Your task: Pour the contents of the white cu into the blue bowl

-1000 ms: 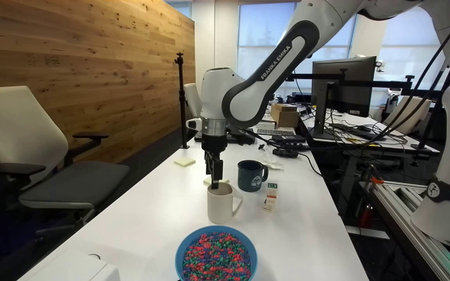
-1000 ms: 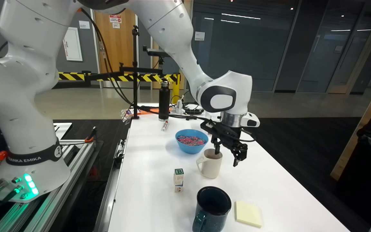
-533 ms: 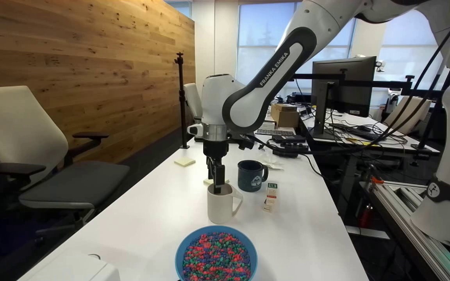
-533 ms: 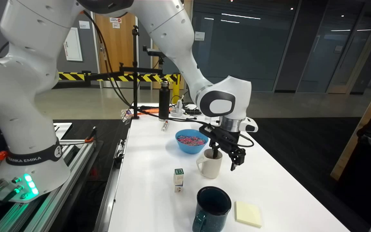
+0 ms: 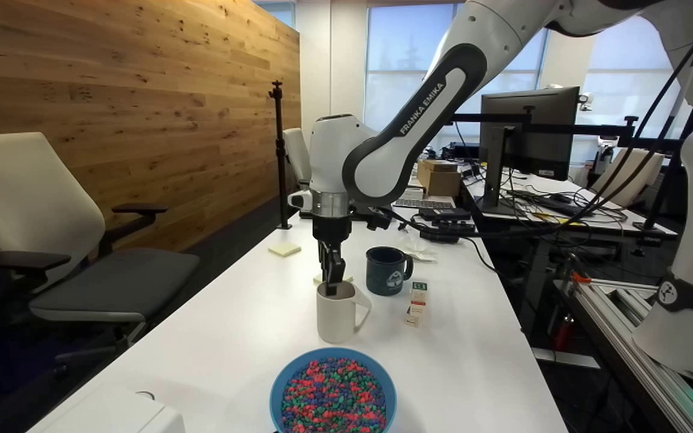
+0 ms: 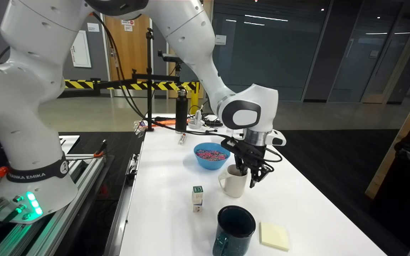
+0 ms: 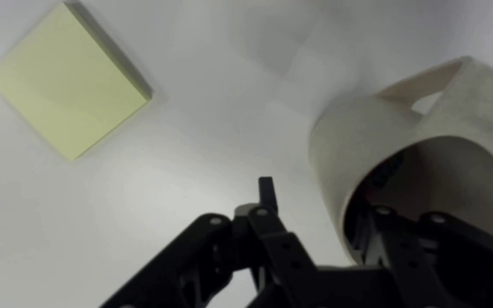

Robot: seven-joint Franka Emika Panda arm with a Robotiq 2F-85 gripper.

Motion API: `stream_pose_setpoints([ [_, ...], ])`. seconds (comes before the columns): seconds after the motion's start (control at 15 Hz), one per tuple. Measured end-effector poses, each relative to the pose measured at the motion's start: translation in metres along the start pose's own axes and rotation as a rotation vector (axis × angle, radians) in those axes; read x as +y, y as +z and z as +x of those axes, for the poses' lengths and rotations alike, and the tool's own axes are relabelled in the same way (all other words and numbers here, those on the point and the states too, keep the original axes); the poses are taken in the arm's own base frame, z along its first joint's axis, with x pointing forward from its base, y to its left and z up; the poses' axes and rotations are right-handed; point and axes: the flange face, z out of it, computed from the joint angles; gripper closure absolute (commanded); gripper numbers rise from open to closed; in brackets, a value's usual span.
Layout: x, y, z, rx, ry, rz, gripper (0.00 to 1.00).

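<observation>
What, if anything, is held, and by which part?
Nothing is held: of the fingers, one is inside the white mug, the other outside, apart from it.

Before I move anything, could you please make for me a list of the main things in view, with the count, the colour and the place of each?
Table: one, white, in all views.
Bowl: one, blue, on the table.
Bits: many, red, green and blue, in the bowl.
White mug: one, cream-white, beside the bowl.
Dark mug: one, dark blue-green, farther from the bowl.
Blocks: one stack, exact count unclear, mostly pale, near the mugs.
Pads: two, pale yellow, on the table.
Bottle: one, black, at one table end.
Chairs: at least three, pale and grey, around the room.
Monitor: one, black, background.
Arm: one, white, over the table.
Gripper: one, black, straddling the white mug's wall.
</observation>
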Motion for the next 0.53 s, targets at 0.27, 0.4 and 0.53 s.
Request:
stream_pose_setpoints([
  [0.27, -0.0004, 0.0003, 0.0001, -0.003, -0.007, -0.004, 1.00],
  [0.4, -0.0006, -0.0014, 0.0018, -0.001, -0.009, -0.006, 0.99],
  [0.53, -0.0005, -0.0020, 0.0031, -0.004, -0.012, -0.008, 0.99],
])
